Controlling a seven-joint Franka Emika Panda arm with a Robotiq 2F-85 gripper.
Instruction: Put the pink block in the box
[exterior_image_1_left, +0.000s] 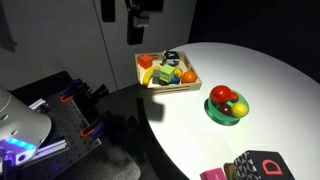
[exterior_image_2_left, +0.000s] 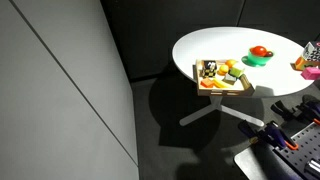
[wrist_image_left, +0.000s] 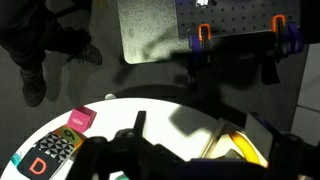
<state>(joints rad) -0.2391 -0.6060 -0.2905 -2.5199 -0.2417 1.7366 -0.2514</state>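
Note:
The pink block (wrist_image_left: 80, 120) lies on the white round table next to a dark block with a red letter D (wrist_image_left: 48, 157). It also shows at the bottom edge of an exterior view (exterior_image_1_left: 212, 174). The light-wood box (exterior_image_1_left: 143, 66) sits at the table's edge and holds several toy fruits, and it shows in an exterior view (exterior_image_2_left: 223, 87) and partly in the wrist view (wrist_image_left: 228, 146). My gripper (wrist_image_left: 200, 140) hangs high above the box side of the table (exterior_image_1_left: 139, 22), open and empty, far from the pink block.
A green bowl of fruit (exterior_image_1_left: 227, 115) stands between the box and the blocks. The table's edge (exterior_image_1_left: 165, 135) drops to a dark floor. Below it is a perforated board with clamps (wrist_image_left: 240, 30).

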